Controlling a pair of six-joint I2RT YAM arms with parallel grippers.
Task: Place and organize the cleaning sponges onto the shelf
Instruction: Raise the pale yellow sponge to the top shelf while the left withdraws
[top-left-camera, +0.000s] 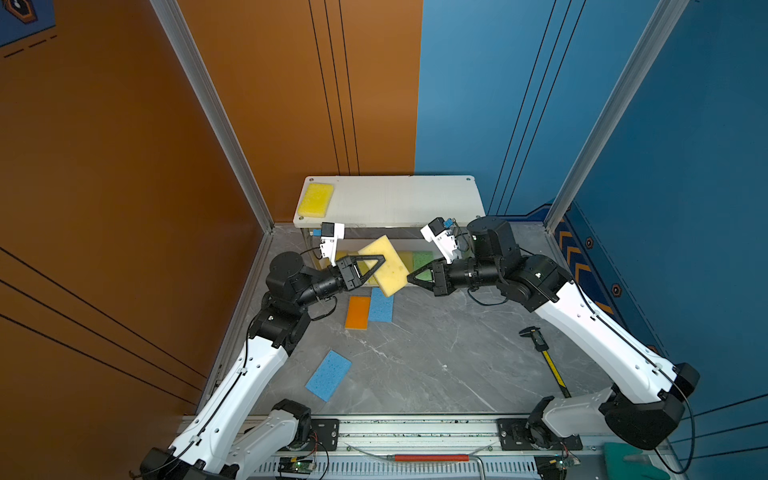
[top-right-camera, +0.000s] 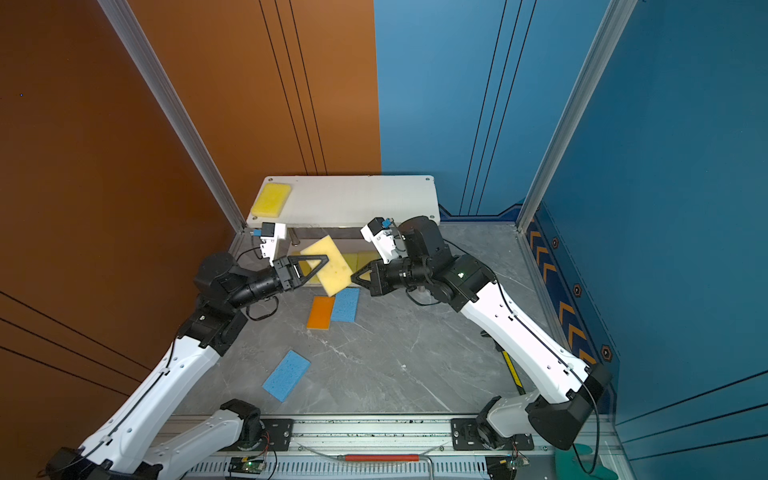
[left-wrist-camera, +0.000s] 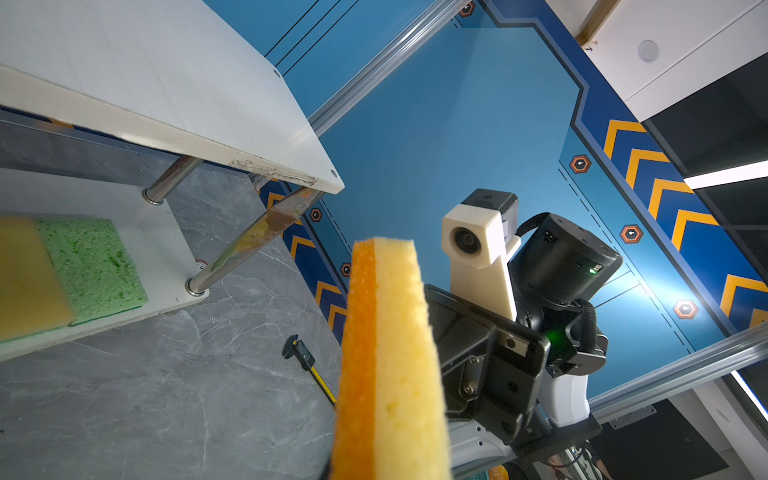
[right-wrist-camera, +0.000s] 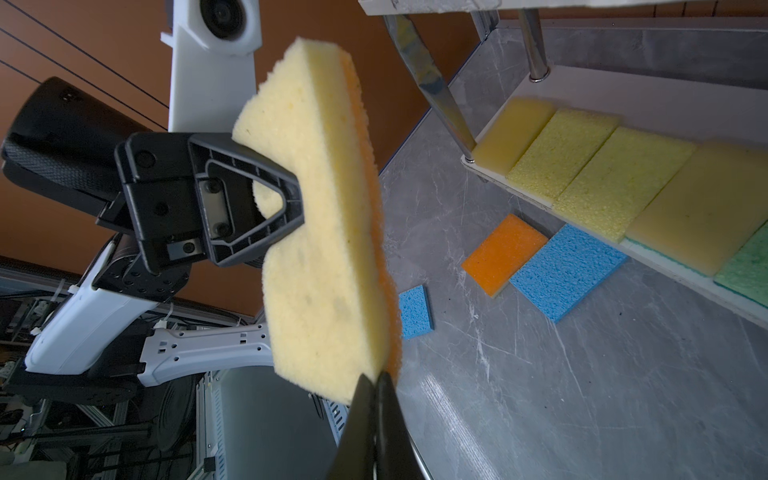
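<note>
A: One sponge (top-left-camera: 395, 272) hangs mid-air before the shelf (top-left-camera: 395, 199): left pincer (top-left-camera: 377, 266) clamps it, right pincer (top-left-camera: 411, 277) is closed at its corner.
B: If the left lets go, it may drop onto the worktop (top-left-camera: 436, 353); the right's nip looks doubtful.

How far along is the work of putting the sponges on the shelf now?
Done: one yellow sponge lies on the shelf's top board, and a row of sponges on the lower board. In hand: the left gripper clamps a yellow-and-orange sponge in the air; the right gripper is shut at its edge. Left: the orange sponge and two blue sponges on the table.
</note>
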